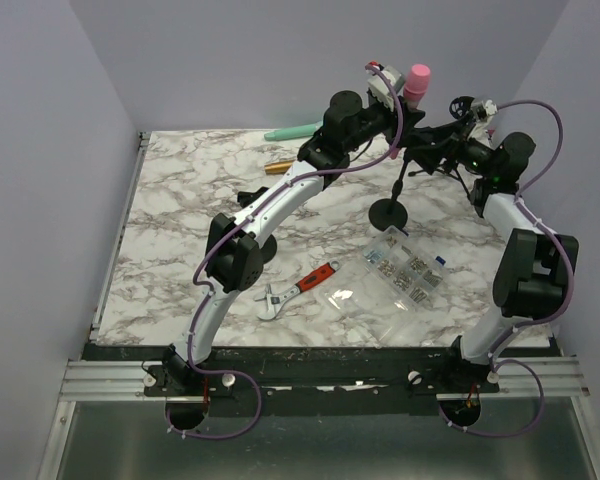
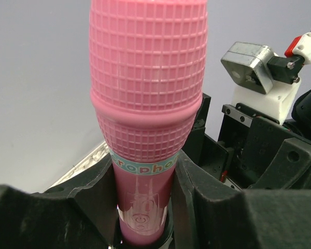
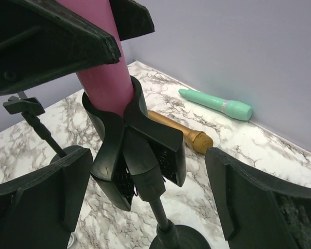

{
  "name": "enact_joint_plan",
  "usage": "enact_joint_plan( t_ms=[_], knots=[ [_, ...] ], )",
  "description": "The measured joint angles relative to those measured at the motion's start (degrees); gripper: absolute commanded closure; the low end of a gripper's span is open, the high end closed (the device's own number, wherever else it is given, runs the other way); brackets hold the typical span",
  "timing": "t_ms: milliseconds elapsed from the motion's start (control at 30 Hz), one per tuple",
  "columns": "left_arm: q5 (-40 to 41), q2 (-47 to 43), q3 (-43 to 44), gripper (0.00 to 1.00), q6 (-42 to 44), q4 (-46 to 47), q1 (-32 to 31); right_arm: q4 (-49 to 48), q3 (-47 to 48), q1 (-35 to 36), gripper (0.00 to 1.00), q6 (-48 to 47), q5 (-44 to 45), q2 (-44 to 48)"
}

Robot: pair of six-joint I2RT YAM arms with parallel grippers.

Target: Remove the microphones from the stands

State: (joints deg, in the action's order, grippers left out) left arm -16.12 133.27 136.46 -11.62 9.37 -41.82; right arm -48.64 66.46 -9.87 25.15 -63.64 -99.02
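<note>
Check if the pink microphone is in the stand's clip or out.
In: the microphone sits inside the stand's clip, left fingers gripping it.

I work at a table [image 1: 180, 230] whose top is white marble pattern, veined grey and brown. Plain pale lilac walls [image 1: 280, 60] stand along its far, left and right edges and meet at both far corners. A ribbed aluminium rail [image 1: 110, 378] runs along the near edge. The light is soft and even.
</note>
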Motion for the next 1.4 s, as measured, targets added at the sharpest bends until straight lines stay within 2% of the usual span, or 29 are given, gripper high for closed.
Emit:
enact_joint_plan(
  t_ms=[133, 233, 300, 333, 367, 400, 767, 800, 833, 867, 933, 1000, 1167, 1300, 1333, 1400],
  knots=[
    [-0.02, 0.00, 0.00, 1.00, 0.00, 0.00, 0.09, 0.98, 0.79, 0.02, 0.09, -0.26, 0.04, 0.46],
    [-0.02, 0.00, 0.00, 1.00, 0.00, 0.00, 0.09, 0.92, 1.22, 0.02, 0.24, 0.39, -0.15, 0.46],
    [-0.02, 0.00, 0.00, 1.00, -0.02, 0.00, 0.09, 0.96, 1.66, 0.00, 0.49, 0.68, -0.31, 0.44],
    [-0.02, 0.00, 0.00, 1.00, -0.02, 0.00, 0.09, 0.92, 1.86, 0.00, 0.65, 0.72, -0.37, 0.42],
    [-0.02, 0.00, 0.00, 1.00, -0.04, -0.02, 0.09, 0.90, 2.01, 0.00, 0.89, 0.76, -0.42, 0.42],
    [-0.04, -0.02, 0.00, 1.00, -0.07, -0.13, 0.09, 0.66, 2.08, 0.00, 0.99, 0.83, -0.42, 0.39],
    [-0.15, -0.26, -0.04, 1.00, 0.00, -1.01, 0.24, 6.16, 2.82, 0.09, 0.99, -5.03, -0.04, 1.14],
    [-0.15, -0.33, -0.07, 1.00, 0.09, -1.20, 0.24, 6.73, 2.82, 0.13, 0.79, -5.68, -0.07, 1.29],
    [-0.15, -0.42, -0.07, 1.00, 0.24, -1.44, 0.26, 7.13, 2.82, 0.13, 0.52, -6.03, -0.07, 1.38],
    [-0.15, -0.52, -0.04, 1.00, 0.28, -1.73, 0.35, 7.58, 2.91, 0.13, 0.39, -6.29, -0.07, 1.44],
    [-0.22, -0.52, -0.04, 1.00, 0.26, -1.75, 0.42, 8.61, 3.39, 0.20, 0.25, -6.80, -0.11, 1.44],
    [-0.33, -0.59, -0.07, 1.00, 0.24, -1.81, 0.48, 9.97, 3.45, 0.13, 0.20, -7.28, 0.24, 1.64],
    [-0.46, -0.68, -0.22, 1.00, 0.24, -1.81, 0.50, 13.60, 2.05, -0.66, 0.23, -8.74, 1.07, 2.93],
    [-0.46, -0.74, -0.33, 1.00, 0.24, -1.79, 0.50, 14.14, 2.05, -0.74, 0.36, -8.72, 0.83, 3.32],
    [-0.44, -0.74, -0.33, 1.00, 0.24, -1.79, 0.50, 13.86, 2.05, -0.74, 0.43, -8.41, 0.39, 3.26],
    [-0.44, -0.74, -0.33, 1.00, 0.20, -1.77, 0.52, 12.26, 2.05, -0.74, 0.69, -7.04, -0.55, 3.04]
  ],
)
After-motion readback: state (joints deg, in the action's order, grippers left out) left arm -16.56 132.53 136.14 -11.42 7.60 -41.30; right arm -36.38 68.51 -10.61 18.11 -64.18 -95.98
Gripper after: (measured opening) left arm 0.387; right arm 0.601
